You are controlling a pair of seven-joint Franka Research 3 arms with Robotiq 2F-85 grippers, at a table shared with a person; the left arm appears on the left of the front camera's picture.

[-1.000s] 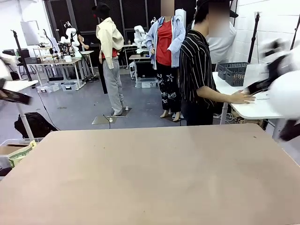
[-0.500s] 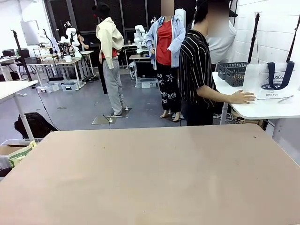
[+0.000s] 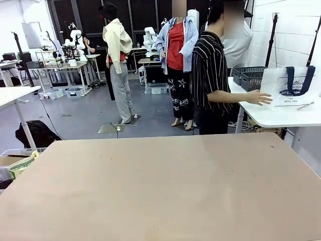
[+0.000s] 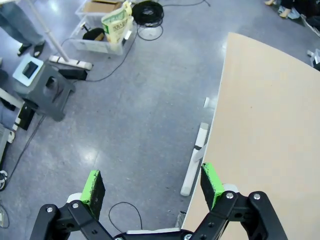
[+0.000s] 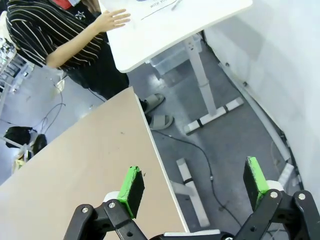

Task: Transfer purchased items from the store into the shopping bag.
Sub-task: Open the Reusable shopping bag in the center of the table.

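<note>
Just saw person's hand (image 3: 261, 97) lift toward shopping bag (image 3: 293, 83) at 2 o'clock, beside store (image 3: 249, 78). Left gripper (image 4: 152, 185), right gripper (image 5: 193, 180): spread wide, empty. Looks like nothing bagged yet.

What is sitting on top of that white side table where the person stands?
The shopping bag stands upright on the white side table, dark grey lattice baskets beside it, and the person's hand is by the bag. The baskets' walls hide whatever they hold.

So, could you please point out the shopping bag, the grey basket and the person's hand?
shopping bag (image 3: 277, 80), front view, white front panel.
grey basket (image 3: 252, 82), front view, lattice side.
person's hand (image 3: 261, 97), front view, back of hand.
</note>
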